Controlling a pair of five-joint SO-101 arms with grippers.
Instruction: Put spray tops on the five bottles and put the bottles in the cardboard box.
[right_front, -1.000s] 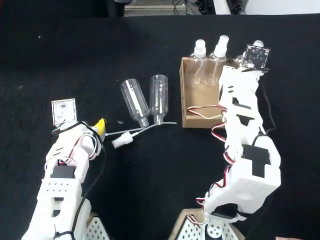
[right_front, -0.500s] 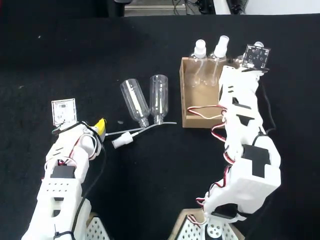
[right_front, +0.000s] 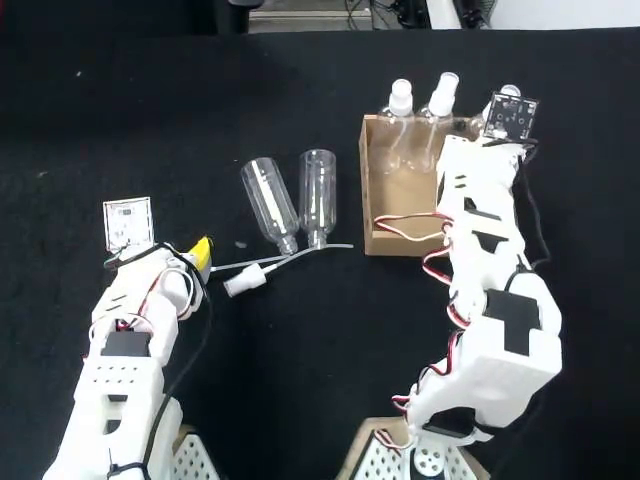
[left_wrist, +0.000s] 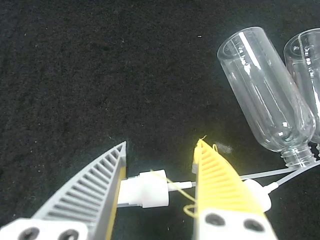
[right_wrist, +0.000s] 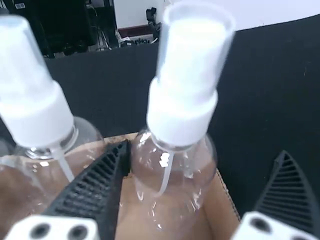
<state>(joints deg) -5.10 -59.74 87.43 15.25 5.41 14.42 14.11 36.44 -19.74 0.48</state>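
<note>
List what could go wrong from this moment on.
1. The left gripper is open around one spray top. A second spray top lies just beyond its yellow finger, so closing may shove it.
2. The right gripper is open astride a capped bottle in the cardboard box. Pulling away could tip it against the neighbouring bottle.
3. The two uncapped bottles lie on their sides and may roll if nudged.

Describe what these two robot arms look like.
The left arm and right arm are blocky white plastic with black motor blocks at the joints and red, white and black cables alongside. A small square board sits at each wrist. The left fingers are ribbed wedges, one grey, one yellow; the right fingers are black.
</note>
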